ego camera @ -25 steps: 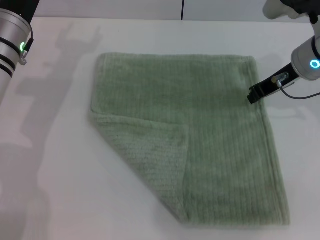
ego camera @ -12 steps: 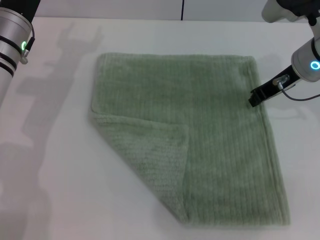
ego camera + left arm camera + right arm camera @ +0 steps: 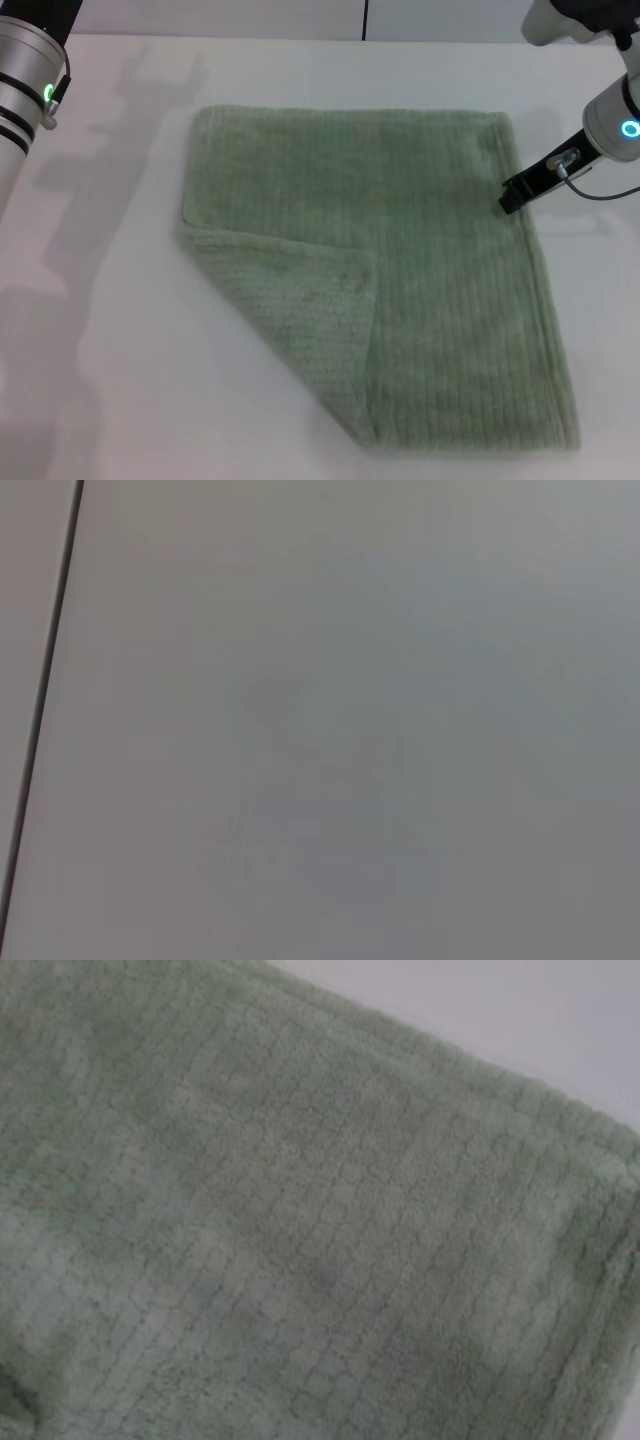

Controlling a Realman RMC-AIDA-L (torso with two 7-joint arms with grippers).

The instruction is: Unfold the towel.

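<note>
The pale sage-green towel (image 3: 420,230) lies flat on the white table (image 3: 100,350) in the head view. Its near-left corner is folded over onto itself as a triangular flap (image 3: 300,310). My right gripper (image 3: 511,196) is low at the towel's right edge, near the far right corner, its black tip touching or just above the hem. The right wrist view is filled with the towel's ribbed surface (image 3: 300,1210) and a hemmed edge. My left arm (image 3: 25,70) is parked at the far left, away from the towel, and its gripper is out of view.
The table's far edge meets a light grey background strip (image 3: 365,20). Bare table surrounds the towel on the left and far sides. The left wrist view shows only a plain grey surface with one dark seam (image 3: 45,680).
My right gripper has shifted very slightly to the right at the towel's right edge. The towel and the left arm have not moved.
</note>
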